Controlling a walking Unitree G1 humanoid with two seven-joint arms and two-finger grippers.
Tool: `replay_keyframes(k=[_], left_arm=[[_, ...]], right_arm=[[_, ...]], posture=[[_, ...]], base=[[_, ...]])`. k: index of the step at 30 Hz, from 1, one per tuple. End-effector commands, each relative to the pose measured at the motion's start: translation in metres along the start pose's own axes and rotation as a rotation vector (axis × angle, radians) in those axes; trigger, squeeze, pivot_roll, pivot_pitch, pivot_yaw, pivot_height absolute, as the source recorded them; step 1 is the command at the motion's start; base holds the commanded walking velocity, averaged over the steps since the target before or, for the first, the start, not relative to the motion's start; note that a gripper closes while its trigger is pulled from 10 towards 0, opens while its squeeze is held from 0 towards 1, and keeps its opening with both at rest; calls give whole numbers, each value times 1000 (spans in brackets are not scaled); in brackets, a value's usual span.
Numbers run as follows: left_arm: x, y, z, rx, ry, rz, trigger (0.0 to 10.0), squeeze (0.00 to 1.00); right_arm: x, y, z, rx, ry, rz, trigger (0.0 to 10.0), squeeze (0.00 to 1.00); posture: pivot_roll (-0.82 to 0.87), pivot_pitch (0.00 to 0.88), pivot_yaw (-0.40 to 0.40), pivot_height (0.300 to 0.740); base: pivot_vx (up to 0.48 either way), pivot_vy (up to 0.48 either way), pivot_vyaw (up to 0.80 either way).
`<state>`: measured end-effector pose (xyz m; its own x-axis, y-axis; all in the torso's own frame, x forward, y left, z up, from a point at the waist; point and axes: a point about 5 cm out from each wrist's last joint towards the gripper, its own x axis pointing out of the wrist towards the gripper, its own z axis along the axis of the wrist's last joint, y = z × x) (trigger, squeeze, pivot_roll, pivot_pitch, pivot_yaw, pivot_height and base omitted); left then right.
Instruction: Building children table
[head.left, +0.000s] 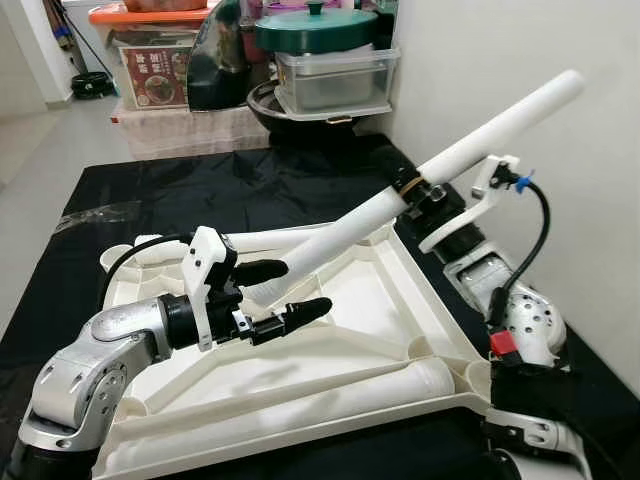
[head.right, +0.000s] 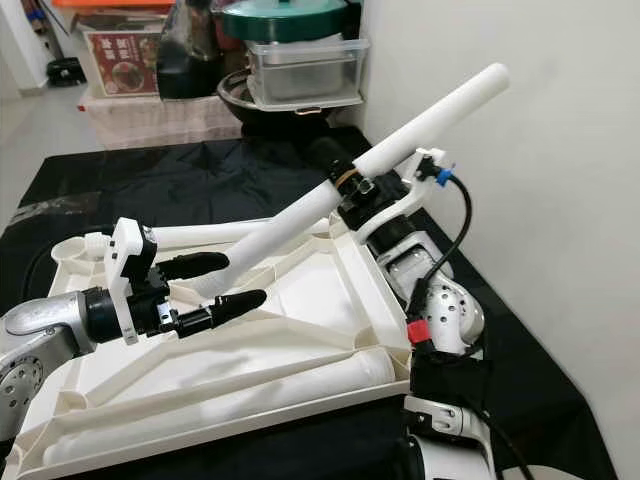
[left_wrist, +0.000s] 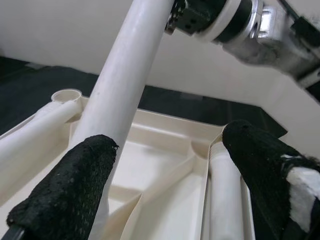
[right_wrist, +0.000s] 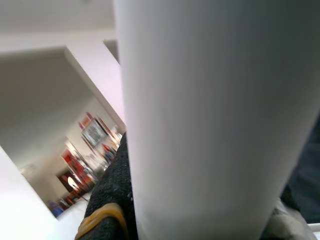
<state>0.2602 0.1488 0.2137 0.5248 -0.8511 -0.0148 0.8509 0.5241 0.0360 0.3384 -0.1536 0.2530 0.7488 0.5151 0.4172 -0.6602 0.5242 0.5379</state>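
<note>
White table leg (head.left: 440, 165): a long round tube, tilted, its upper end raised toward the pale wall (head.left: 560, 40) on the robot's right, its lower end in the air above the ribs of the tabletop.
Tabletop (head.left: 400, 300): cream plastic, lying upside down with its ribbed underside up, on a black cloth (head.left: 200, 190) spread over a table; a round socket (head.left: 117, 258) shows at its far left corner, and another white tube (head.left: 390, 385) lies along its near edge.
Right gripper (head.right: 352, 188): fingers clamped around the table leg about midway along its length, a yellow band at the finger base; in the right wrist view the tube (right_wrist: 215, 120) stands pressed against a black finger (right_wrist: 112, 195).
Left gripper (head.left: 290, 290): fingers spread apart, one on each side of the leg's lower end; whether either finger touches the tube cannot be told.
Background: beyond the cloth, stacked storage boxes (head.left: 335, 80), a green lidded pot (head.left: 315, 28) on top, an orange-lidded box (head.left: 150, 55) to the left
</note>
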Motion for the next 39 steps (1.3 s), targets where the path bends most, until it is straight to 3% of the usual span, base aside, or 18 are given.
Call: replay_keyframes(k=[1, 6, 8, 12, 14, 17, 26, 27, 28, 29, 30, 32, 39], left_arm=[[-3, 5, -2, 34, 22, 57, 10000, 0], [-1, 11, 3, 69, 1, 152, 10000, 0], [-1, 7, 7, 79, -6, 138, 10000, 0], [-2, 2, 9, 90, 1, 106, 10000, 0], [-4, -7, 14, 103, 0, 52, 10000, 0], [-5, -9, 16, 105, -4, 40, 10000, 0], [-8, -7, 14, 72, -6, 41, 10000, 0], [-9, -6, 8, 57, 14, 36, 10000, 0], [-9, -6, 8, 57, 14, 36, 10000, 0], [-10, -6, 4, 48, 29, 34, 10000, 0], [-10, -6, 4, 48, 29, 34, 10000, 0], [-10, -4, 0, 44, 49, 38, 10000, 0], [-12, -3, -1, 42, 66, 50, 10000, 0]], right_arm=[[7, 8, 13, -96, -6, 53, 0, 0], [11, 16, 21, -224, 54, 125, 0, 0], [10, 22, 21, -301, 128, 193, 0, 0], [9, 27, 23, -315, 163, 240, 0, 0], [9, 33, 28, -374, 226, 315, 0, 0], [9, 34, 30, -397, 243, 331, 0, 0], [16, 47, 38, -395, 220, 407, 0, 0], [21, 64, 40, -365, 198, 483, 0, 0], [21, 64, 40, -365, 198, 483, 0, 0], [24, 82, 42, -339, 179, 564, 0, 0], [24, 82, 42, -339, 179, 564, 0, 0], [25, 103, 45, -310, 165, 665, 0, 0], [18, 118, 49, -285, 196, 796, 0, 0]], posture=[[15, 0, -49, 740], [11, 0, -46, 740], [12, 0, -48, 740], [9, 0, -46, 740], [9, 0, -50, 740], [13, 0, -53, 740], [20, 0, -58, 740], [20, 0, -49, 740], [20, 0, -49, 740], [19, 0, -47, 740], [19, 0, -47, 740], [18, 0, -46, 740], [14, 0, -45, 740]], base=[[0, 0, 0], [0, 0, 0], [0, 0, 0], [0, 0, 0], [0, 0, 0], [0, 0, 0], [0, 0, 0], [0, 0, 0], [0, 0, 0], [0, 0, 0], [0, 0, 0], [0, 0, 0], [0, 0, 0]])
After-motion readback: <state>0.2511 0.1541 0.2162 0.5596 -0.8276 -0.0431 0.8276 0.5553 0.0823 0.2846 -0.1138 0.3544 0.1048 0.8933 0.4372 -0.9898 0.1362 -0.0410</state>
